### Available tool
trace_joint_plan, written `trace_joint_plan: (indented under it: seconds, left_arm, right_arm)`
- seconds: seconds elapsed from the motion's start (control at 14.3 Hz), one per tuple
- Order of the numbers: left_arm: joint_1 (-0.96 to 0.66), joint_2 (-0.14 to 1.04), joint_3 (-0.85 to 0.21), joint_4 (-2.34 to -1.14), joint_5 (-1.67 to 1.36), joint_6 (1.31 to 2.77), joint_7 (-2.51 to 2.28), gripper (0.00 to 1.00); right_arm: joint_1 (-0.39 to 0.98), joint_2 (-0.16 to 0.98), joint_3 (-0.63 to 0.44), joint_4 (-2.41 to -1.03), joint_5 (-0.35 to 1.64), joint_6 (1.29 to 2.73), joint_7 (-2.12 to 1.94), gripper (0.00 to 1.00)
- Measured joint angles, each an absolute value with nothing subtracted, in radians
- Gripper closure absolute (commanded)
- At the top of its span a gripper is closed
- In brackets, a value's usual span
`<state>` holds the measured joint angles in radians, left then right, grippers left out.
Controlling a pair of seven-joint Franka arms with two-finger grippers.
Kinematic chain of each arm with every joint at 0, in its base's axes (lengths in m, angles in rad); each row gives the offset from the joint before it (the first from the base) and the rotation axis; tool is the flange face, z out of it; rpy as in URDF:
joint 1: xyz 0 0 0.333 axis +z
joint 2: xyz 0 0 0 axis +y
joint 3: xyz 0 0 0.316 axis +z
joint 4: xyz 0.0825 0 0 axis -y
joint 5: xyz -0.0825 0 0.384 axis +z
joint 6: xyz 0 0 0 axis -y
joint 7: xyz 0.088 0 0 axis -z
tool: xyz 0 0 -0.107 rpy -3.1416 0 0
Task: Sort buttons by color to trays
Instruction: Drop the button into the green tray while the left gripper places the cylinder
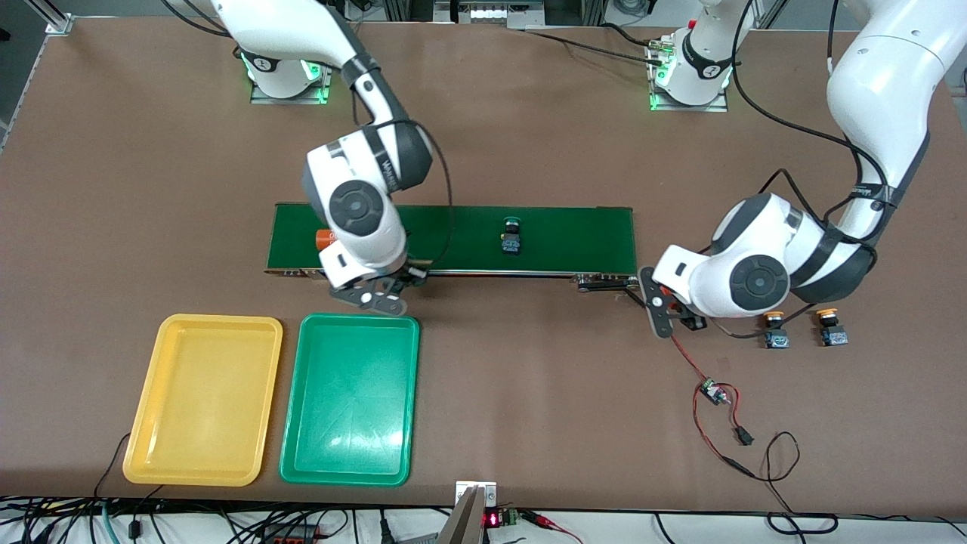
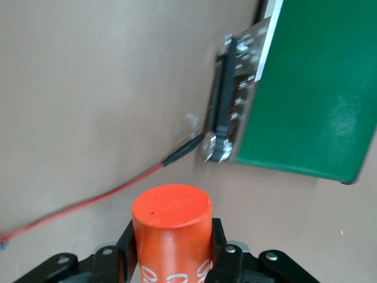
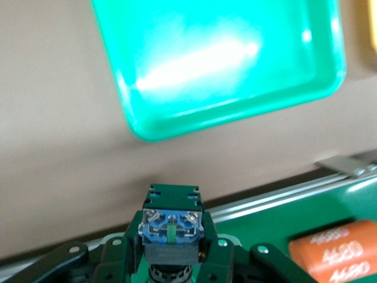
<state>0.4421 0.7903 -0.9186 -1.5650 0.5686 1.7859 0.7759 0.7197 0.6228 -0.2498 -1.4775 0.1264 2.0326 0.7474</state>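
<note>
Hiding the cap, right gripper (image 3: 171, 250) clamps a button (image 3: 171, 230); left gripper (image 2: 172, 250) clamps an orange cylinder (image 2: 172, 227).

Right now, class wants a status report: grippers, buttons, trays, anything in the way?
Right gripper shut on green button, at the belt edge by green tray. Left gripper shut on orange cylinder. Nothing seen blocking the tray.

From high across the table we look down on both arms. Our left wrist view looks closely down at the conveyor belt (image 2: 306, 94) end; our right wrist view sees its edge and the green tray (image 3: 224, 65), both also seen from the front.
</note>
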Motion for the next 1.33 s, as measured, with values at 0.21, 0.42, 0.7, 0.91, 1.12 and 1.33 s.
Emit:
trace_joint_plan:
  seconds: [0.21,0.42,0.7,0.91,1.12,1.33]
  left_arm:
    - [0.381,0.801,-0.929,-1.594,0.569,1.786,0.858,0.90]
    - [0.330,0.810,-0.954,-1.648,0.568,1.786,0.853,0.90]
    - [0.327,0.810,-0.979,-1.698,0.568,1.794,0.801,0.89]
    - [0.314,0.810,-1.007,-1.725,0.568,1.817,0.681,0.46]
    - [0.275,0.810,-1.009,-1.731,0.569,1.827,0.602,0.00]
    - [0.275,0.808,-1.009,-1.729,0.570,1.828,0.593,0.00]
  right_arm:
    - [0.660,0.638,-0.252,-1.420,0.126,2.037,0.668,1.00]
    - [0.570,0.675,-0.252,-1.350,0.131,2.040,0.495,1.00]
    - [0.486,0.755,-0.240,-1.292,0.155,2.123,0.317,1.00]
    - [0.490,0.821,-0.228,-1.271,0.155,2.211,0.289,1.00]
    - [0.489,0.883,-0.225,-1.227,0.155,2.231,0.262,1.00]
    - [0.477,0.946,-0.226,-1.211,0.155,2.276,0.230,1.00]
